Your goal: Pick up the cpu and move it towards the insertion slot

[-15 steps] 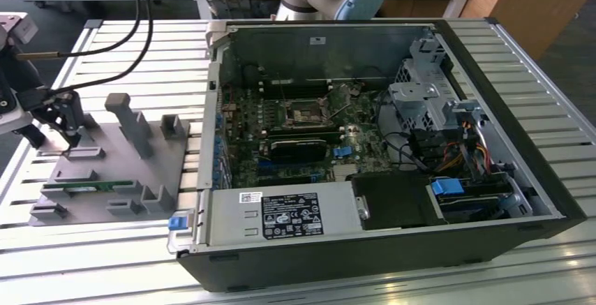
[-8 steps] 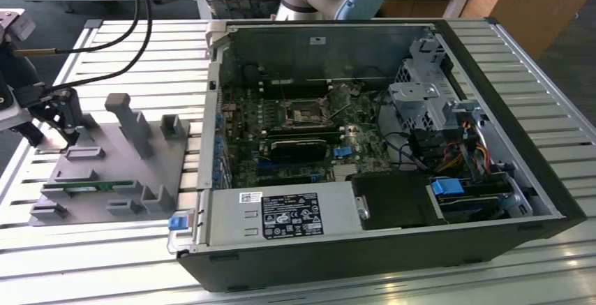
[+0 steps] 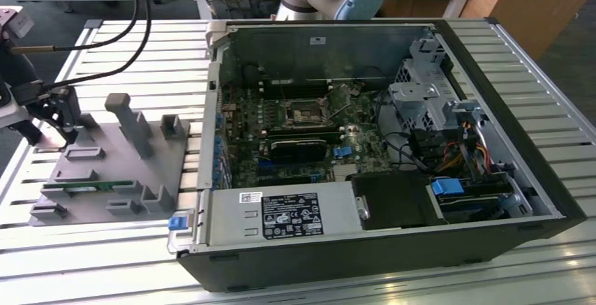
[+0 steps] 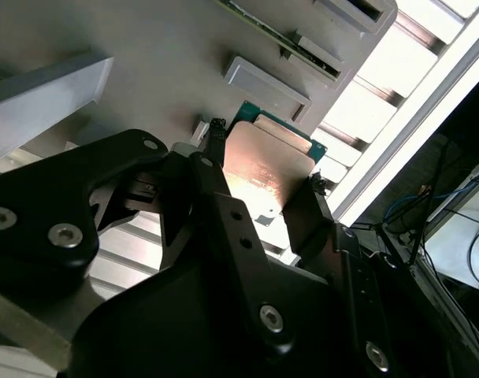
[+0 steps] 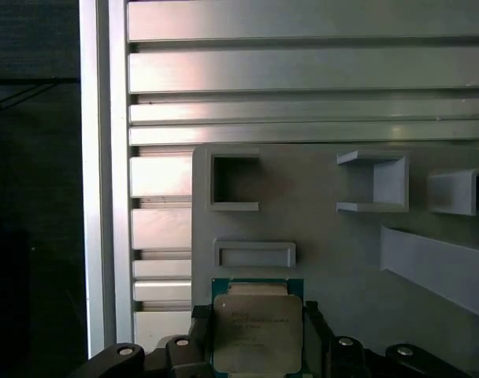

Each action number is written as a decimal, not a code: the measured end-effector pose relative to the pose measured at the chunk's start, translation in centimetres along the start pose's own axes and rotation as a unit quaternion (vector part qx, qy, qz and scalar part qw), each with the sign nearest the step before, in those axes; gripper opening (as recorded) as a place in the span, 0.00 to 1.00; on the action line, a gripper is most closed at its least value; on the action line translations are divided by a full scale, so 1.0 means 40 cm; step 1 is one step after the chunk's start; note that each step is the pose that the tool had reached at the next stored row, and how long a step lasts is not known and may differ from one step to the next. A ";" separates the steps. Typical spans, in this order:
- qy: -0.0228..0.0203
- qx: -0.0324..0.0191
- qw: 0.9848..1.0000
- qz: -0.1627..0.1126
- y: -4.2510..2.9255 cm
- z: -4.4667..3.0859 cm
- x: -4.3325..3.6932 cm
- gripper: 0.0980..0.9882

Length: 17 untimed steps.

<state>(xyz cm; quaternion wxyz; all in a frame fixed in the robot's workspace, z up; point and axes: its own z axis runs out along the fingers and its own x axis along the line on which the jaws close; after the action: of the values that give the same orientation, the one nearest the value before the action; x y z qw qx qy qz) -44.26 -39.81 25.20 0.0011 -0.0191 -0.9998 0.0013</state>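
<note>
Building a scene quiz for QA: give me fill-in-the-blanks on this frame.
1. The claw grips the cpu by two ___ edges.
2. The fixture plate under the cpu is ___ in colour.
3. The insertion slot lies toward the exterior view's ___ of the claw.
Missing: opposite; grey; right.

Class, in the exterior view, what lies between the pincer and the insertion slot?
In the exterior view, the grey fixture's posts and the case wall stand between the pincer and the insertion slot.
</note>
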 end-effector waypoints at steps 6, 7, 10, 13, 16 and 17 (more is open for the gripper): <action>0.000 0.000 1.000 0.000 0.000 -0.007 0.000 0.50; 0.000 0.000 1.000 0.000 0.000 -0.008 0.000 0.50; 0.000 0.000 1.000 0.000 0.000 -0.011 0.000 0.50; 0.000 0.000 1.000 0.000 0.000 -0.013 0.000 0.50; 0.000 0.000 1.000 0.000 0.000 -0.017 0.000 0.50; 0.000 0.000 1.000 0.000 0.000 -0.018 0.000 0.50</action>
<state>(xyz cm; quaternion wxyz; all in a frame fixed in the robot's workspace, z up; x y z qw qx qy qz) -44.26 -39.81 25.91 0.0012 -0.0191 -0.9998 0.0014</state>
